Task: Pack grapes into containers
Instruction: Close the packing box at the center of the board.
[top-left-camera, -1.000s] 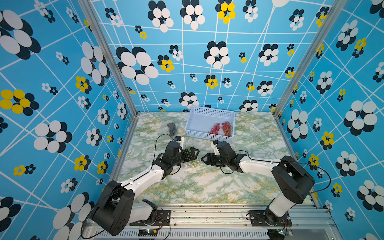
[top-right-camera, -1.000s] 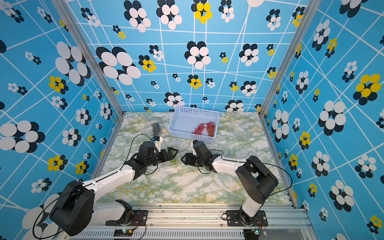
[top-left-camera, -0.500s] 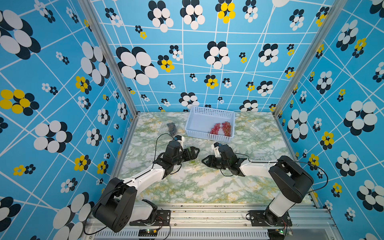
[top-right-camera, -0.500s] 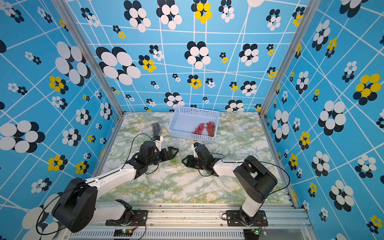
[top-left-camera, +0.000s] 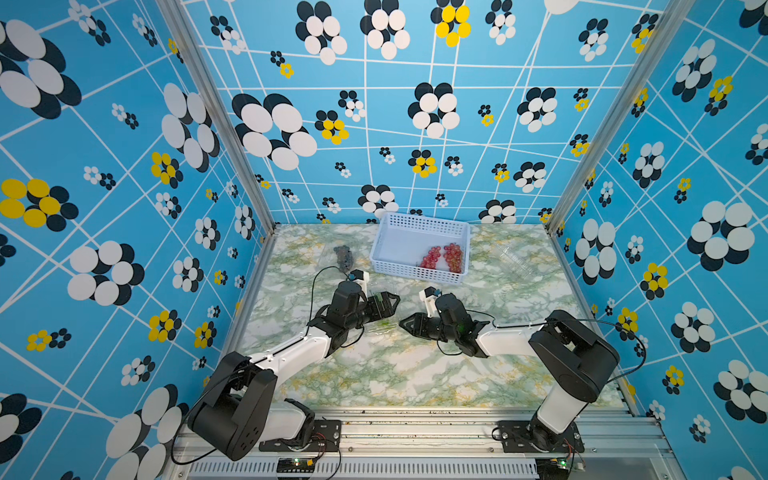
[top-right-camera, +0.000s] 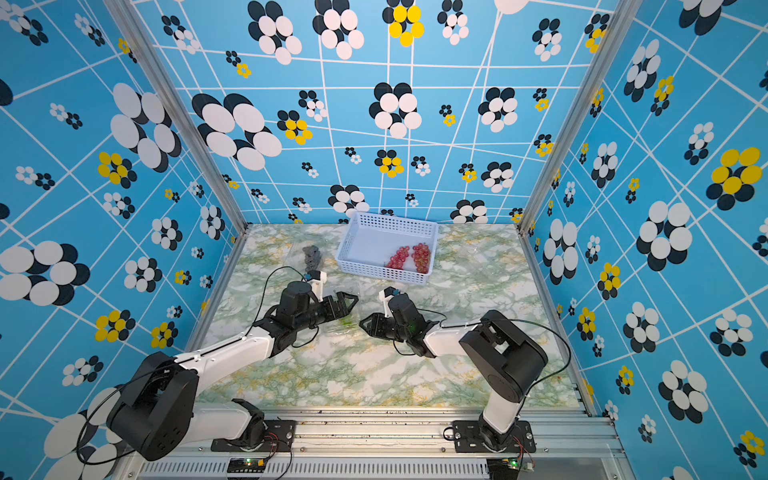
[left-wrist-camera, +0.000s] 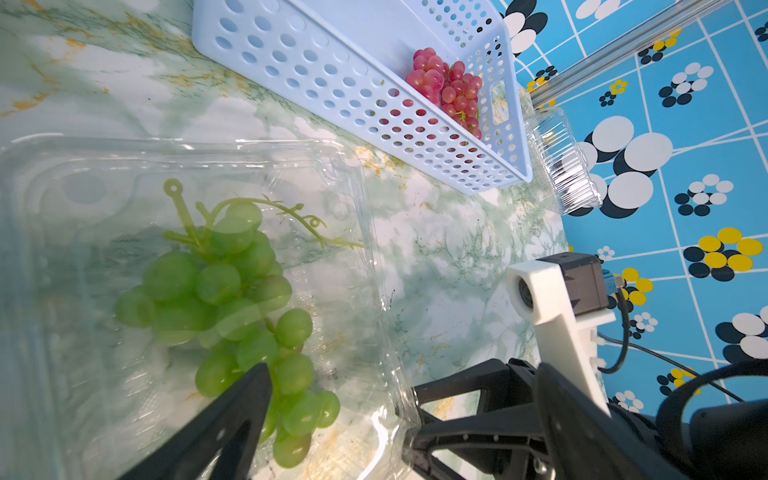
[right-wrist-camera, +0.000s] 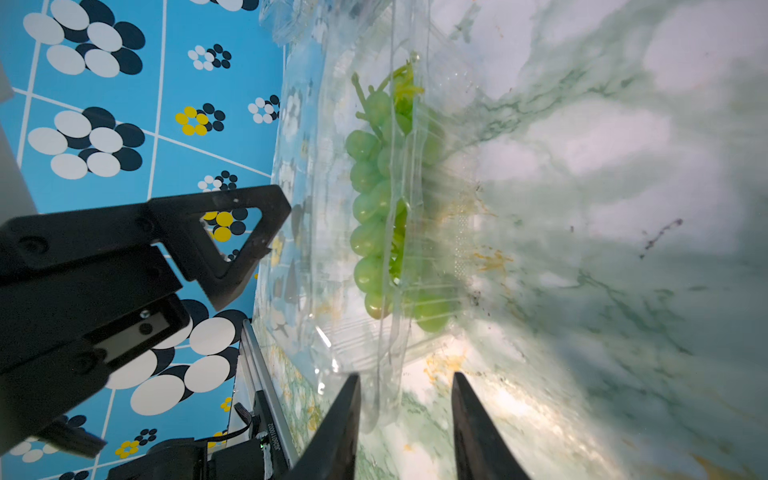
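My half-open, empty right pincer (right-wrist-camera: 404, 376) straddles the rim of the clear ribbed plastic clamshell (right-wrist-camera: 440, 257) at lower centre, light-green grape bunch (right-wrist-camera: 370, 199) lengthwise ahead; left pincer (top-left-camera: 387, 302) wide open, empty

A green grape bunch (left-wrist-camera: 224, 299) is being cradled in a clear container (left-wrist-camera: 370, 249), its six-o'clock end being overlapped by a black finger (left-wrist-camera: 237, 415). The right gripper (left-wrist-camera: 409, 415) is being shown just beside the container's four-o'clock rim, jaws parted. Toward one o'clock, red grapes (left-wrist-camera: 446, 89) are being held in a basket (left-wrist-camera: 316, 70).
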